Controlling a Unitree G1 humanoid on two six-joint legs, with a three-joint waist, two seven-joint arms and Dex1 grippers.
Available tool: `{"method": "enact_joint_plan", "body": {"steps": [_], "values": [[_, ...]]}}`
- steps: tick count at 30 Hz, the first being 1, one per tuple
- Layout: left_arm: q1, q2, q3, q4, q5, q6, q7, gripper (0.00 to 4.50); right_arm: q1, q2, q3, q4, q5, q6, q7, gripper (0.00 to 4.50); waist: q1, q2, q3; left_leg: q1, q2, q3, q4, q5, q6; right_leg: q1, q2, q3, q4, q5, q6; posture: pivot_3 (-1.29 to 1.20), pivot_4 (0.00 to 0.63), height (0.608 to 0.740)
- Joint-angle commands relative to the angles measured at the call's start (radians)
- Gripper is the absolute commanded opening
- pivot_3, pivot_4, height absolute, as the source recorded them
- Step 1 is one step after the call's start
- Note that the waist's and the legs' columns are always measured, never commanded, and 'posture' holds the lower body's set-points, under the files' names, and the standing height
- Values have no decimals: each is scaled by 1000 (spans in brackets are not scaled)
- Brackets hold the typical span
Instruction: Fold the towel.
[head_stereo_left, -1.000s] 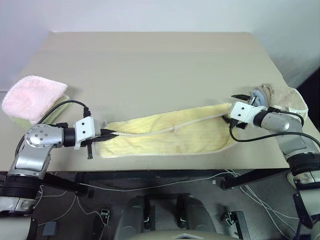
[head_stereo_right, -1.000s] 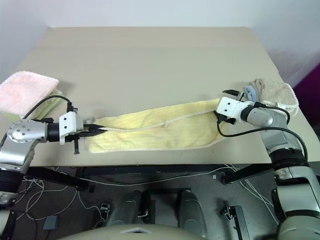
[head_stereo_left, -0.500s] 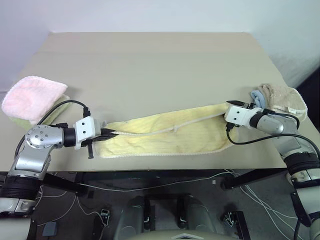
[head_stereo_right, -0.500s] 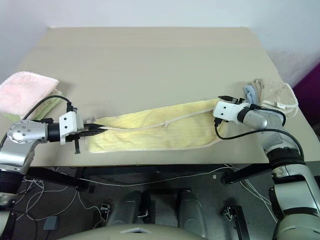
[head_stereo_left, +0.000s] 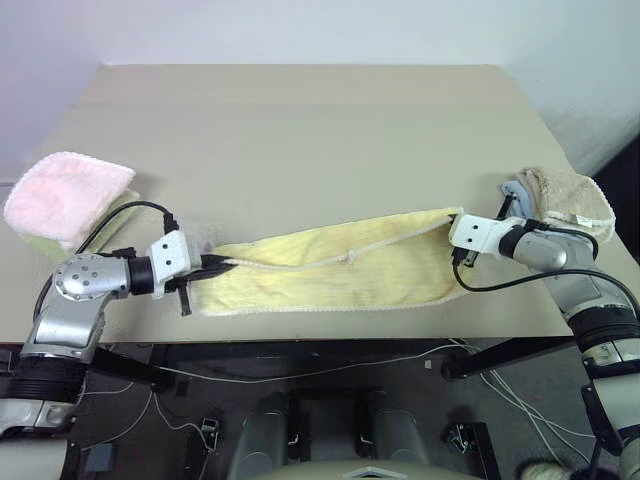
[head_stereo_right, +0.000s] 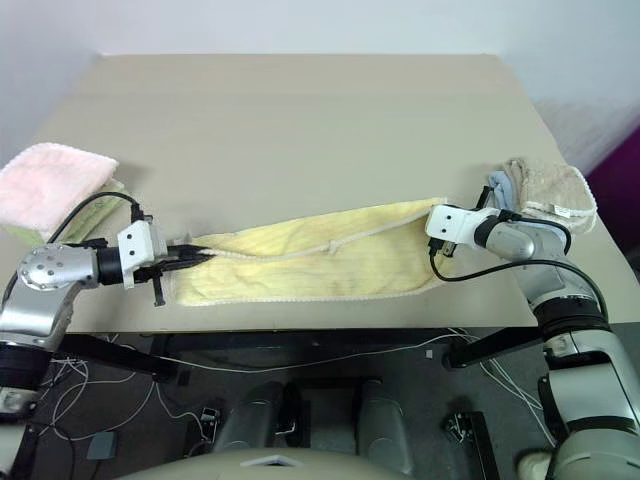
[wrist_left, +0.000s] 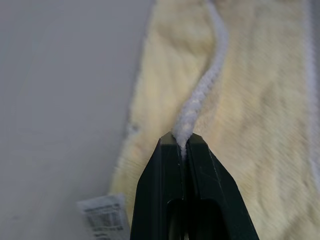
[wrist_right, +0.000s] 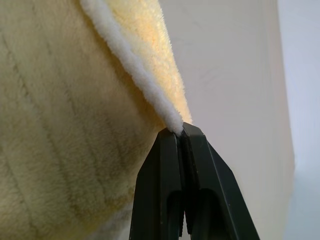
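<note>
Pinching the towel (head_stereo_left: 330, 270) edging, left hand (wrist_left: 182, 142) and right hand (wrist_right: 180, 131).

text: none legible | label (wrist_left: 102, 215) at towel (wrist_left: 240, 100) end: small white, print too blurred to read

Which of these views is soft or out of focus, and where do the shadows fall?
Left wrist view: the tool is crisp, the towel beyond it goes soft, and its label is blurred. Right wrist view: towel edging sharp near the tool, the table featureless. Left eye view: even light, a faint shadow under the left tool.
</note>
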Motion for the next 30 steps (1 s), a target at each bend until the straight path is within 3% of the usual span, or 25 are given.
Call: {"method": "enact_joint_plan", "body": {"steps": [1,11,16,21,26,30], "values": [[-108,-33,86,57,-42,34,90,0,-78,6,-54,-22,57,0,-1,20,-1,0,0,0,0,0,0,0,0,0,0,0,0,0,0,0,150,740],[-629,-90,135,602,85,-61,424,0,-522,21,-25,275,8,-49,-88,20,-5,0,1,1,-1,1,0,0,0,0,0,1,1,-1,1,0,150,740],[-718,-27,187,656,47,-55,404,0,-579,-3,-103,225,139,-52,25,20,-7,0,1,1,-1,3,-2,0,0,0,0,1,0,-1,2,0,150,740],[-519,48,226,425,-69,56,175,0,-350,-68,-170,-59,342,48,291,20,-5,0,1,0,0,5,-2,0,0,1,0,1,-1,-2,3,0,150,740],[-259,100,306,169,-208,207,53,0,-99,-139,-240,-335,480,233,417,20,-3,0,1,1,0,2,1,0,1,1,-1,1,0,-2,3,0,150,740],[120,156,407,-155,-359,436,-58,0,178,-216,-322,-579,610,396,527,20,-4,1,1,2,0,1,-1,-1,1,1,-2,2,0,-2,2,0,150,740]]}}
